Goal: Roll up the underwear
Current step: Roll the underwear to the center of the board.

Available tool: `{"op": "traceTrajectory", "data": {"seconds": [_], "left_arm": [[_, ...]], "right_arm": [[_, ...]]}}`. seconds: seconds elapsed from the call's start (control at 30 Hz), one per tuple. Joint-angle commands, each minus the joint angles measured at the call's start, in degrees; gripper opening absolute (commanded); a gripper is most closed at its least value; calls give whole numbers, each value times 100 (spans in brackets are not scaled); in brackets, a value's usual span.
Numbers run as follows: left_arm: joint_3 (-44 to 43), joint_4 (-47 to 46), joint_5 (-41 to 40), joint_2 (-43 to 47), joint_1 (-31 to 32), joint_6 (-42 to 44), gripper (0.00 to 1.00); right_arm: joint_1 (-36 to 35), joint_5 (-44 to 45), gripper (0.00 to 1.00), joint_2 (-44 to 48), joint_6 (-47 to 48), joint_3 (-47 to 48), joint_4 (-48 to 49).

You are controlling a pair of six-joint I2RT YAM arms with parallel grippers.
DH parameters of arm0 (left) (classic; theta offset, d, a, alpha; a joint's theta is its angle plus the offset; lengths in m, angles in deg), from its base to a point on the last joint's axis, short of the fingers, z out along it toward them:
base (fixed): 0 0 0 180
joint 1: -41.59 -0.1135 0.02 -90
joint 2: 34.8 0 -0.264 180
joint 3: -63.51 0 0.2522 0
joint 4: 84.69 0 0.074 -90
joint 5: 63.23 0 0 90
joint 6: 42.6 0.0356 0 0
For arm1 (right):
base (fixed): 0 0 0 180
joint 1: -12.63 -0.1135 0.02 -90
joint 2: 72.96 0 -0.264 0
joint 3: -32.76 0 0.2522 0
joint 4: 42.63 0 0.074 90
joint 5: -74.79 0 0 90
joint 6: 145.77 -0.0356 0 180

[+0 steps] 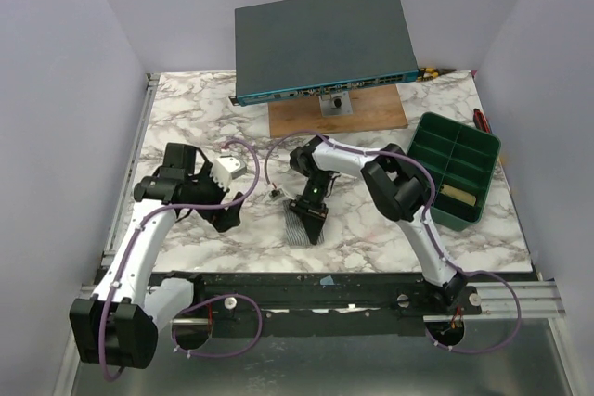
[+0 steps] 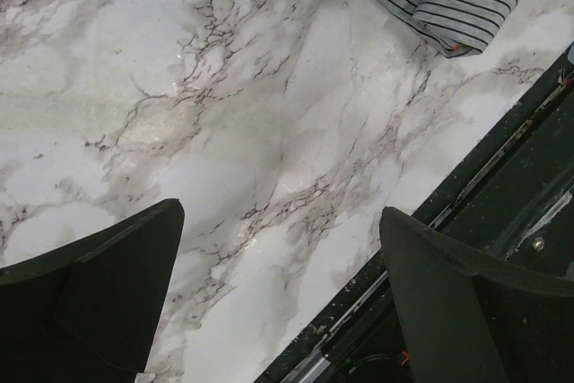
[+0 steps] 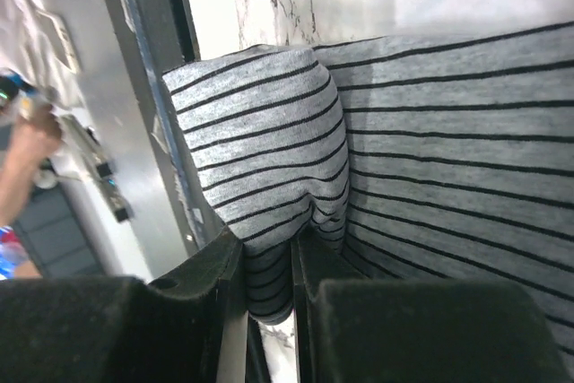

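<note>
Soft, even light from overhead covers my marble table (image 1: 362,238) with only faint shadows beneath my arms, a pale sheen lies on the stone ahead of my left fingers (image 2: 99,284), and my right fingers (image 3: 430,329) loom dark and blurred while the striped underwear (image 3: 448,132) shows sharp.

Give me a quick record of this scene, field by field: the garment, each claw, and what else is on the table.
garment: grey black-striped fabric underwear, one edge folded over, on the white marble-patterned table
right claw: shut on a fold of the underwear
left claw: open, over bare marble beside the garment, holding nothing
also present: green plastic compartment tray, far right
</note>
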Motion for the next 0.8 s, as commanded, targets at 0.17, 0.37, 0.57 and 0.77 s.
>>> {"op": "traceTrajectory", "data": {"seconds": [0.17, 0.37, 0.57, 0.77], "left_arm": [[18, -339, -621, 2, 1381, 180, 99], [-141, -777, -912, -579, 2365, 13, 99], [-411, -1277, -987, -1442, 3281, -343, 99], [-881, -1775, -1181, -2393, 4157, -905, 99]], "right_arm": [[289, 582, 6, -329, -1217, -1120, 2066], [497, 315, 6, -377, -1268, -1261, 2018], [612, 359, 6, -422, -928, -1266, 1757], [839, 552, 6, -419, -601, -1367, 1496]]}}
